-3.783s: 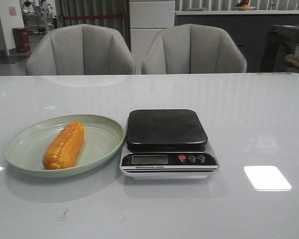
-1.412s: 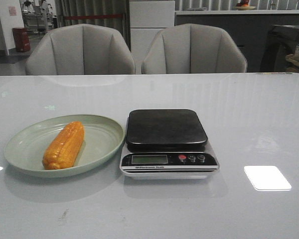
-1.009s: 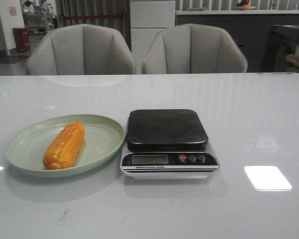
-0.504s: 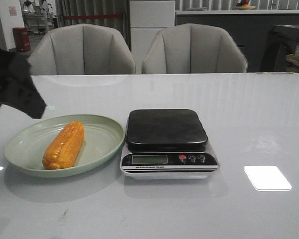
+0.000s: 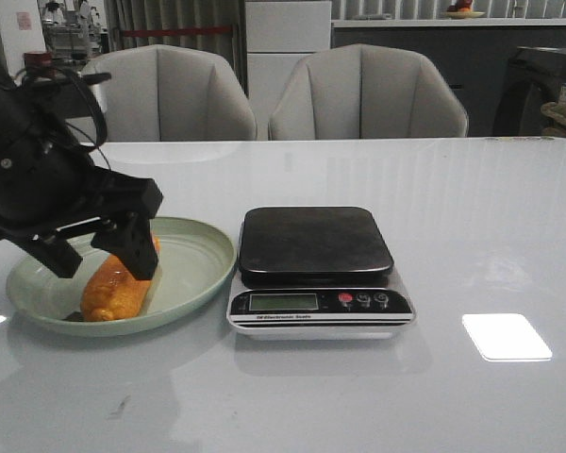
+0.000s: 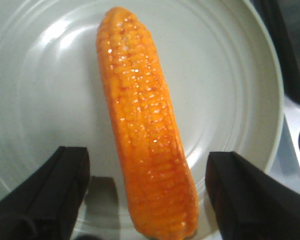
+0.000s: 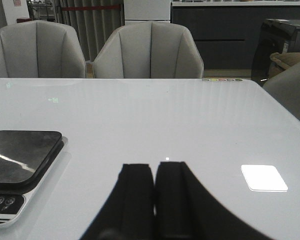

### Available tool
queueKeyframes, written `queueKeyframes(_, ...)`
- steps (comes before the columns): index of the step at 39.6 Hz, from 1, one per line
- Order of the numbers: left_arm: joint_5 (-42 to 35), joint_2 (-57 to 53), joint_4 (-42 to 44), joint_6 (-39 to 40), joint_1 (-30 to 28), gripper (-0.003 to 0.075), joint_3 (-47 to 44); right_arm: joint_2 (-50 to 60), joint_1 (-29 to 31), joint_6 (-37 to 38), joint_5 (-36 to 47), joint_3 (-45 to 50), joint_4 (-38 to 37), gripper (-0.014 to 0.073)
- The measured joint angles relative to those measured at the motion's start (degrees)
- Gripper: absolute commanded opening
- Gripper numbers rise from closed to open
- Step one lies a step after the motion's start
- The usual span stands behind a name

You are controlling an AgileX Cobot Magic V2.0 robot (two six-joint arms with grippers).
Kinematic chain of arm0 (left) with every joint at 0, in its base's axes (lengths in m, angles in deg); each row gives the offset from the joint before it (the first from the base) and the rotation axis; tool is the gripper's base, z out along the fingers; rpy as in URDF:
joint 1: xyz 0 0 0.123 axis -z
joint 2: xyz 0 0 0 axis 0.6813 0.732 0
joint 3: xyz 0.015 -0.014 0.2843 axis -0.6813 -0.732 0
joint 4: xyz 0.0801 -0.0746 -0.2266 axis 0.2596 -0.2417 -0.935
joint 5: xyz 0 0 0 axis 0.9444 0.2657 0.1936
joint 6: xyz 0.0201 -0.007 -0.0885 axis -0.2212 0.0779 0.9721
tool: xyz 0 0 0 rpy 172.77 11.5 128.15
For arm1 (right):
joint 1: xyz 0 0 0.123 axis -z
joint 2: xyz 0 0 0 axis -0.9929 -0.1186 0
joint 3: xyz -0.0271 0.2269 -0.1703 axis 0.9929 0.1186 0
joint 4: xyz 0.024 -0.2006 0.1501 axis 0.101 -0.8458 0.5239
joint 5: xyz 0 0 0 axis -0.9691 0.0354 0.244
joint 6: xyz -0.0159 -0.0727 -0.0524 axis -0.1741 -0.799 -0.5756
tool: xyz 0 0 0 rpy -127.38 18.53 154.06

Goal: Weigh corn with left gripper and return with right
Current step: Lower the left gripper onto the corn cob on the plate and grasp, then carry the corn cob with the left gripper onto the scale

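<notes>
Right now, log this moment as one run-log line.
left gripper: open, fingers straddling corn | corn: lying on plate, not lifted | scale: platform bare | right gripper: shut, off to the side

L pincer wide apart, angled down; R pincer fingers together.

scale, label too blurred to read
</notes>
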Motion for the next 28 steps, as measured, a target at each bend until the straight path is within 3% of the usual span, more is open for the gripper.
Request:
queueKeyframes(14,3.1,4.7,-2.1,0.0,1.3,0.0205,7.1,0.0,0.0,0.0,0.0,0.0,0.0,0.0155)
queueKeyframes(28,2.8,5.4,-4.3,0.0,9.0,0.0192,17.7,0.0,0.0,0.0,0.0,0.0,0.0,0.0155)
